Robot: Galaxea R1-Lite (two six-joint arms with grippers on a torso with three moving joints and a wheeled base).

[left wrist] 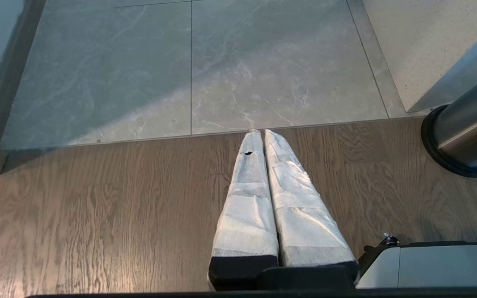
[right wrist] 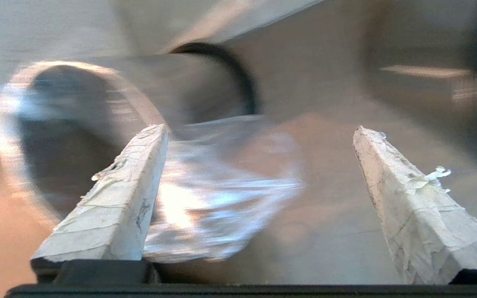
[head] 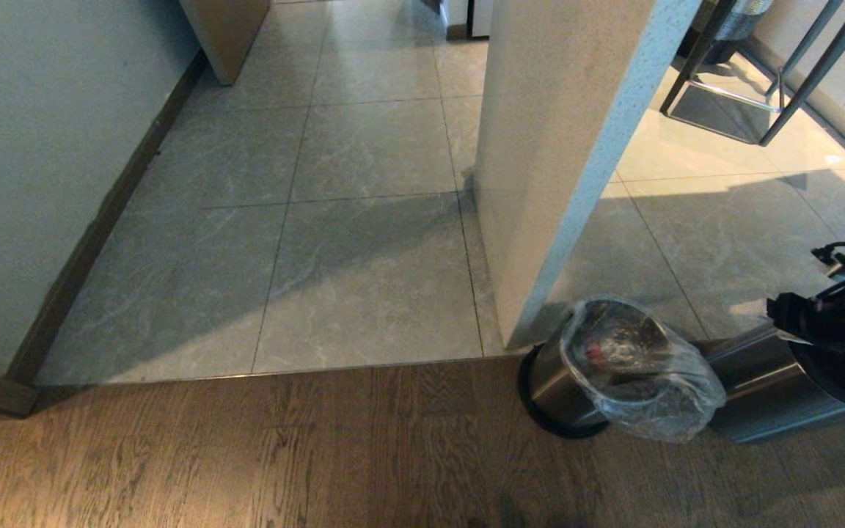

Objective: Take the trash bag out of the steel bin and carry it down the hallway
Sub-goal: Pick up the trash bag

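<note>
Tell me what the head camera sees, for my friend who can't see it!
A small steel bin lined with a clear trash bag stands on wood floor beside a pale wall corner. Grey hallway tiles stretch ahead.

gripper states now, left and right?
Left gripper: shut, empty, over the wood floor.
Right gripper: open, holding nothing, facing the trash bag.

a wood-plank floor (head: pixel 246 455) ran along the near side and met grey tiles at a thin strip. a pale speckled partition (head: pixel 554 147) stood upright on the tiles. a second, larger steel container (head: pixel 767 389) stood on the planks, and metal stool legs (head: pixel 774 81) stood far off (upper parts cut off).
</note>
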